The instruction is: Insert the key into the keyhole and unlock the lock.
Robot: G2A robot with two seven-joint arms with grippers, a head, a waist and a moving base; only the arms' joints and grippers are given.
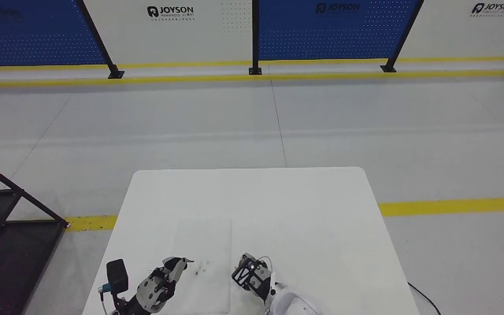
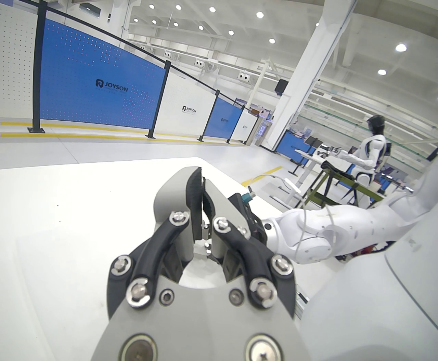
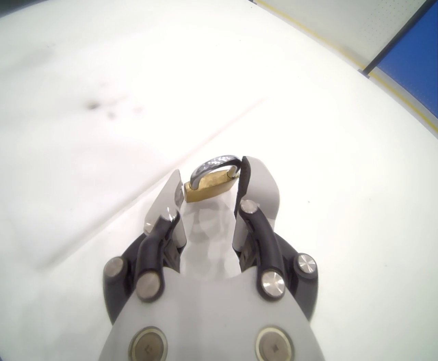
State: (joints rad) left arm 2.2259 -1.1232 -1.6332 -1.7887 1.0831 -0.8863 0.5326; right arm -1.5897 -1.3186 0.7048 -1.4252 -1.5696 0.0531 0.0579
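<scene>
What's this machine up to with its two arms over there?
A two-armed robot is trying to unlock a brass padlock at a white table. Its right gripper is open around the padlock. Its left gripper sits nearby, shut; whether it pinches the key is too hard to tell.

White table (image 1: pixel 315 205), pale grey floor (image 1: pixel 236 126), yellow floor lines (image 1: pixel 441 207), blue and white partition panels (image 1: pixel 339 27), ceiling lights (image 2: pixel 260 14)
</scene>
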